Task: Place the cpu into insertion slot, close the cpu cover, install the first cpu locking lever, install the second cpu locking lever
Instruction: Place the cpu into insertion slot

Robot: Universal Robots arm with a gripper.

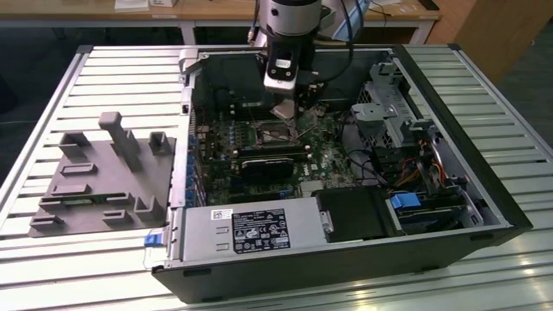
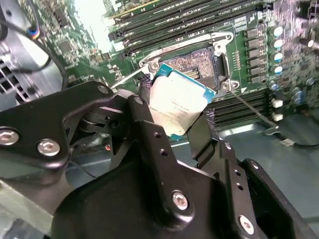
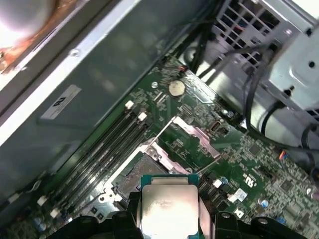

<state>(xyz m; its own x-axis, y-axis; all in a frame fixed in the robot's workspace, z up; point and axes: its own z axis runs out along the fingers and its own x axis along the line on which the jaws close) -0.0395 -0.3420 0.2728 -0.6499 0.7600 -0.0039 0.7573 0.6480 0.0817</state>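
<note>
My gripper (image 2: 175, 119) is shut on the cpu (image 2: 179, 105), a flat square chip with a silver-grey top, clamped by two opposite edges between black fingers (image 2: 145, 107). The chip hangs tilted just above the insertion slot (image 2: 195, 63), whose dark contact field lies uncovered. In the first wrist view the cpu (image 3: 169, 209) sits over the near edge of the insertion slot (image 3: 142, 172), and the cpu cover (image 3: 198, 135) is swung open beside it. Thin wire levers (image 2: 249, 107) stick out from the socket. In the exterior view my gripper (image 1: 285, 111) hovers over the insertion slot (image 1: 272, 134) inside the case.
Long memory slots (image 2: 189, 20) run beside the socket. A drive cage (image 1: 389, 97) with cables (image 3: 259, 99) stands at the exterior view's right, and the power supply (image 1: 250, 230) is at the front. A grey fixture block (image 1: 103, 172) rests outside the case at the left.
</note>
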